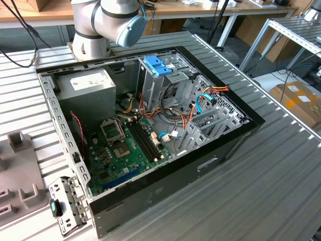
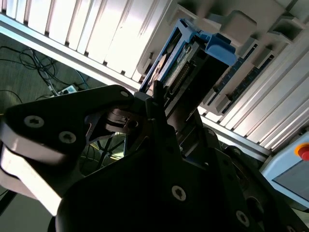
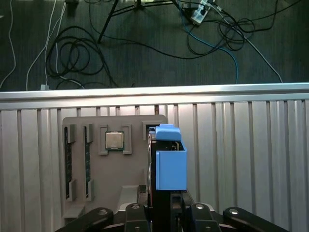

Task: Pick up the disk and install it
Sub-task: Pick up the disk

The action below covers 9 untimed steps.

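Over at the exterior view's left edge, a grey parts tray (image 1: pixel 17 160) lies on the ribbed metal worktop (image 1: pixel 281 181). The first wrist view shows it close to the worktop's edge rail. In that view the tray carries a processor chip (image 3: pixel 114 140) in a square pocket. Just beside the pocket the disk (image 3: pixel 171 164) hangs upright well above the tray, its light-blue plastic rail turned toward the camera. The gripper (image 3: pixel 163 207) has hold of it: the jaws look pressed against the disk's two flat faces at its near end, pinching it. The disk hangs well clear of its tray slot.

By my judgement the disk is dense and stiff for its size, with smooth metal faces that offer little friction. It will not take a knock well. The blue rail is thin plastic and would likely flex or unclip under load, and the connector end is delicate. The flat faces of the metal body are therefore the sound place to grip, as near the middle of the disk's length as reach allows. Pinched near one end, it could swing in the jaws under its own weight.

Further toward the exterior view's right, the arm (image 1: pixel 113 20) rises at the worktop's far edge, behind the open computer case (image 1: pixel 165 196) in the middle of the worktop. Inside the case a grey power-supply box (image 1: pixel 88 88) fills the far corner on the exterior view's left. The motherboard (image 1: pixel 125 150) covers the floor, and then comes the grey drive cage (image 1: pixel 168 88) topped by a blue latch (image 1: pixel 157 65). The disk is above the tray, outside the case.
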Motion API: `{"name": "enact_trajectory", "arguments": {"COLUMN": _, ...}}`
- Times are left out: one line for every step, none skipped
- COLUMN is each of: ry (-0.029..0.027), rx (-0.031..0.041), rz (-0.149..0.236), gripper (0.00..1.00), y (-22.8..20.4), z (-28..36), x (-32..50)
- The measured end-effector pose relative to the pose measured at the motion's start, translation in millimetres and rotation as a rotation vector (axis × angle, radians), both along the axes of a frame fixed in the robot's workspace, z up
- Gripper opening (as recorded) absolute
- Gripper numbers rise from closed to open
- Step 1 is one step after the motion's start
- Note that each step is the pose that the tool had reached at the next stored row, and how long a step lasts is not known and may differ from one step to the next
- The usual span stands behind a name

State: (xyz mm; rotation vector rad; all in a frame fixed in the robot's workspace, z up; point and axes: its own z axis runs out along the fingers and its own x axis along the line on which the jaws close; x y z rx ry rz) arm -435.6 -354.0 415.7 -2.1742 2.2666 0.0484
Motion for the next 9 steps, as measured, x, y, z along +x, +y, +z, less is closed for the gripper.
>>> {"name": "enact_trajectory", "arguments": {"ry": 0.0000, "rx": 0.0000, "rz": 0.000, "gripper": 0.35, "y": 0.0, "z": 2.3, "x": 0.0}}
{"name": "enact_trajectory", "arguments": {"ry": -0.0001, "rx": 0.0000, "rz": 0.000, "gripper": 0.35, "y": 0.0, "z": 3.9, "x": 0.0}}
{"name": "enact_trajectory", "arguments": {"ry": -0.0001, "rx": 0.0000, "rz": 0.000, "gripper": 0.35, "y": 0.0, "z": 5.9, "x": 0.0}}
{"name": "enact_trajectory", "arguments": {"ry": 0.0000, "rx": 0.0000, "rz": 0.000, "gripper": 0.35, "y": 0.0, "z": 8.1, "x": 0.0}}
{"name": "enact_trajectory", "arguments": {"ry": 0.0000, "rx": 0.0000, "rz": 0.000, "gripper": 0.35, "y": 0.0, "z": 10.5, "x": 0.0}}
{"name": "enact_trajectory", "arguments": {"ry": -0.0001, "rx": 0.0000, "rz": 0.000, "gripper": 0.35, "y": 0.0, "z": 12.2, "x": 0.0}}
{"name": "enact_trajectory", "arguments": {"ry": -0.0002, "rx": 0.0001, "rz": 0.000, "gripper": 0.35, "y": 0.0, "z": 16.7, "x": 0.0}}
{"name": "enact_trajectory", "arguments": {"ry": 0.0000, "rx": 0.0000, "rz": 0.000, "gripper": 0.35, "y": 0.0, "z": 20.2, "x": 0.0}}
{"name": "enact_trajectory", "arguments": {"ry": -0.0001, "rx": 0.0001, "rz": 0.000, "gripper": 0.35, "y": 0.0, "z": 21.8, "x": -0.1}}
